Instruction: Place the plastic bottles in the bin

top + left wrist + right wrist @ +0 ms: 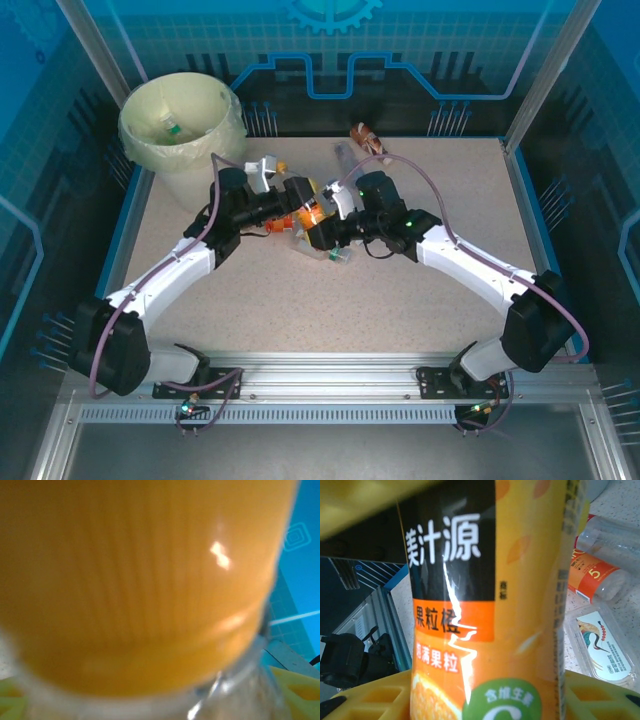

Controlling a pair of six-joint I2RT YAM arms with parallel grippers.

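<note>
An orange-labelled plastic bottle [520, 605] is held up above the middle of the table [303, 203], and my right gripper [485, 700] is shut on its body, with a yellow finger [375, 695] on either side. My left gripper [285, 195] faces it from the left. In the left wrist view the bottle's orange cap [140, 580] is pressed close to the camera and yellow fingertips [300, 685] flank the clear neck; contact is not visible. The bin [140, 135] stands at the back left with one bottle [172, 127] inside.
More bottles lie on the table under the grippers: a red-orange labelled one [592, 572], a flattened clear one [602, 645] and a green-capped one [338, 252]. A brown bottle [368, 138] lies at the back edge. A blue rim borders the table.
</note>
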